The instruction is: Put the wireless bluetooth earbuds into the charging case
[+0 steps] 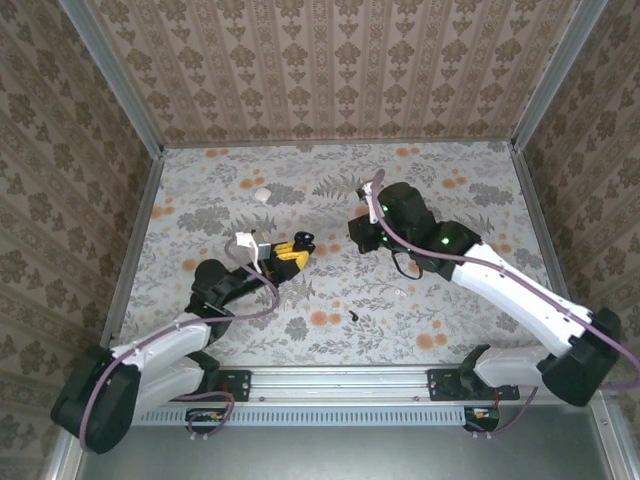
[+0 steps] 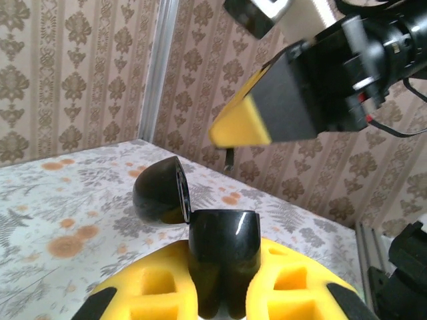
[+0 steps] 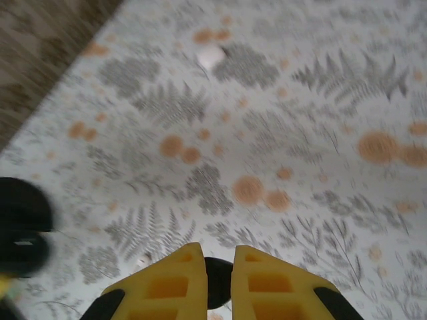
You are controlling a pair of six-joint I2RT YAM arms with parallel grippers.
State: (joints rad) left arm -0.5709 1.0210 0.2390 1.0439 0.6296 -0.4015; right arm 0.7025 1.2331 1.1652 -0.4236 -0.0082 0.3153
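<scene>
My left gripper is shut on a glossy black charging case, held upright with its hinged lid swung open to the left. In the top view that case sits at the tip of the left gripper, mid-table. A roundish black earbud is pinched between the yellow fingers of my right gripper. That gripper hovers just right of and above the case, and one yellow fingertip shows over it. A second small black earbud lies on the table nearer the front.
A small white pebble-like object lies at the back left of the floral table; it is blurred in the right wrist view. A tiny pale speck rests right of centre. Patterned walls enclose the table on three sides.
</scene>
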